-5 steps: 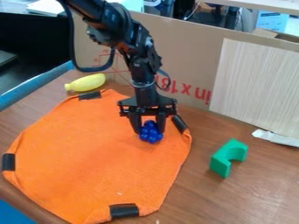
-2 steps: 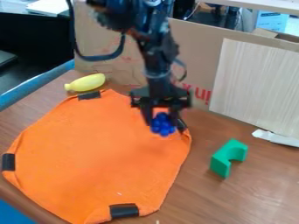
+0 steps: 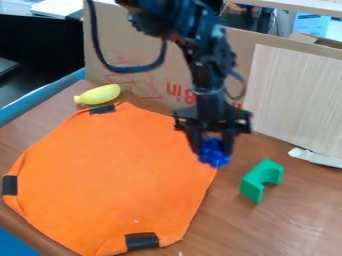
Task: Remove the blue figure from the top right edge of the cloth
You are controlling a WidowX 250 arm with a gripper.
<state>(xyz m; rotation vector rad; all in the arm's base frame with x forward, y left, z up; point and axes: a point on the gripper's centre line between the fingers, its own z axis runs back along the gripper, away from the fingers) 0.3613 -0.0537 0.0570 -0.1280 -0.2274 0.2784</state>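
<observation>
The big orange cloth [image 3: 113, 170] lies on the brown table [image 3: 287, 225]. Closest to us, a blue thing [image 3: 12, 245] pokes in past the cloth's near left side. The cloth's near edge has a black patch [image 3: 142, 241] on it, and there is a tiny white speck [image 3: 136, 221] on the cloth, a bit in from that edge. Another black patch [image 3: 9, 185] is on the cloth's left edge.

The green block [image 3: 257, 182] sits on the table just beside the cloth, on its right. It has a round bite cut out of it. A white strip [image 3: 315, 157] lies more to the right, well apart from the cloth.

The bumpy blue figure [image 3: 214, 153] is at the cloth's far right edge. The black gripper [image 3: 214, 146] hangs down there and has the figure pinched tight between its two fingers. I can't tell how high the figure is over the cloth's edge.

One more black patch [image 3: 102, 109] is on the cloth's far left edge. Just past it, the yellow banana [image 3: 98, 94] lies on its side on the table. Behind the cloth stands a brown cardboard wall [image 3: 143, 50], and a pale board [image 3: 294, 95] leans up at the far right of the cloth.
</observation>
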